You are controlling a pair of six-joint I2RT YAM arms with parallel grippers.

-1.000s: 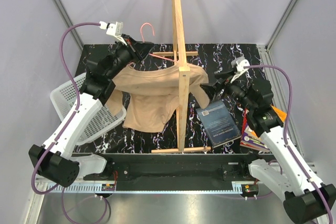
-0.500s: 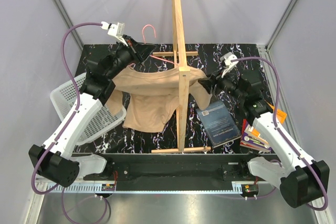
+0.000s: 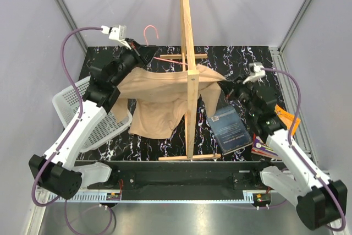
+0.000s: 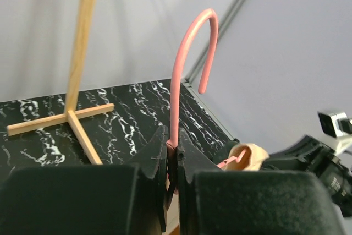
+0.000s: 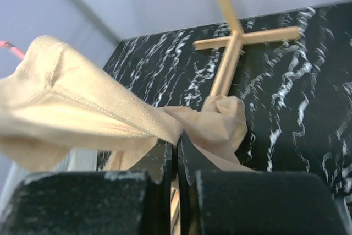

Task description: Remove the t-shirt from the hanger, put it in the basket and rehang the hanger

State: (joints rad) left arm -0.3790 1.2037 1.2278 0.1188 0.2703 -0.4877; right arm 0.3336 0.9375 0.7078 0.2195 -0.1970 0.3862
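The tan t-shirt (image 3: 159, 100) hangs spread on the pink wire hanger (image 3: 149, 32), held up above the black marbled table. My left gripper (image 3: 147, 54) is shut on the hanger's neck just below the curved hook (image 4: 192, 48); in the left wrist view the pink wire runs up from between the closed jaws. My right gripper (image 3: 226, 87) is shut on the right sleeve of the t-shirt (image 5: 110, 119), and the cloth is stretched sideways from the jaws. Most of the hanger's triangle is hidden inside the shirt.
A tall light wooden pole stand (image 3: 190, 70) rises in front of the shirt, its cross base (image 3: 190, 157) near the front edge. A white mesh basket (image 3: 77, 108) sits at the left. A dark blue book (image 3: 228, 130) and colourful booklets (image 3: 269, 141) lie at the right.
My right gripper reached in to the shirt's right sleeve, shut on it, then drew back to the right, stretching the sleeve. The left gripper and hanger shifted slightly left.
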